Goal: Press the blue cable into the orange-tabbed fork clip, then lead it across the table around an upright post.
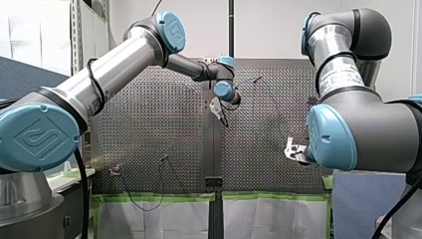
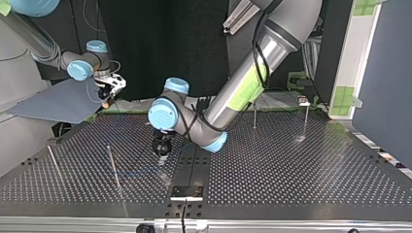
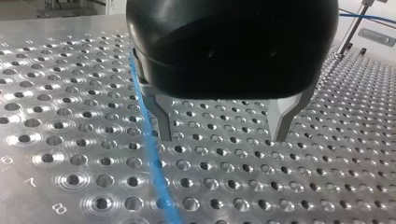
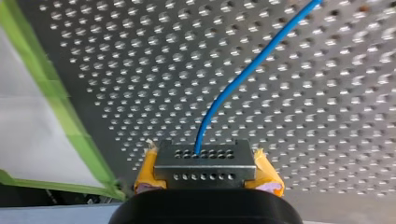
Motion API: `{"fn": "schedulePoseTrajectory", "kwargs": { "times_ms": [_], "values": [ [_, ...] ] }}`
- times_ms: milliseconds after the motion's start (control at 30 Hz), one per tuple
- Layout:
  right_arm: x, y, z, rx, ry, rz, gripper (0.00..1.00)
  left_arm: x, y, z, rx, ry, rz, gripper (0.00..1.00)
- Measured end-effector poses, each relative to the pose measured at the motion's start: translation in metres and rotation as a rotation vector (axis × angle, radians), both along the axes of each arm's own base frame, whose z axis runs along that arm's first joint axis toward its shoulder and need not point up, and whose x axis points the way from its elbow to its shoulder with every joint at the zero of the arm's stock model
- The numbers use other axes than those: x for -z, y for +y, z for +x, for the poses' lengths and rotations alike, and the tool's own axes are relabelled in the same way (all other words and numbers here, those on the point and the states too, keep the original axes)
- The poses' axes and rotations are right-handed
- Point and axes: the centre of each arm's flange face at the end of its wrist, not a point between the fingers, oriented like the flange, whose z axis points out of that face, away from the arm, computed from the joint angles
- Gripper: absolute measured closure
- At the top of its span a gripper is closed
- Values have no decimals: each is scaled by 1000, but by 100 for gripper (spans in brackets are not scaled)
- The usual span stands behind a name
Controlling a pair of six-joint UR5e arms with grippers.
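A: Low over the table (image 3: 56,140), my left gripper (image 3: 222,126) gapes empty; the blue cable (image 3: 152,163) runs just outside one finger.
B: Closing there may miss it. My right gripper (image 4: 208,173), at its ten o'clock in the top view, pinches the cable's end block (image 4: 205,161).

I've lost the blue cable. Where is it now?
Left wrist view: the blue cable runs across the perforated table, beside my left gripper, outside its open fingers.
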Motion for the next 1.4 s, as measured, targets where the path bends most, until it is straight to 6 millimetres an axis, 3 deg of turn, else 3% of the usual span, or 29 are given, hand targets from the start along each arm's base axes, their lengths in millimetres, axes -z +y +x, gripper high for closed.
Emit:
{"fn": "schedulePoseTrajectory", "kwargs": {
  "times_ms": [633, 867, 1400],
  "values": [
    [100, 23, -3, 6, 22, 95, 100, 2, 4, -1, -4, 20, 37, 0],
    [124, 25, -7, 17, 19, 86, 100, 4, 10, 2, -11, 29, 56, 0],
    [152, 20, -25, 35, 53, 73, 100, 5, 16, 5, -18, 42, 78, 0]
  ]
}}
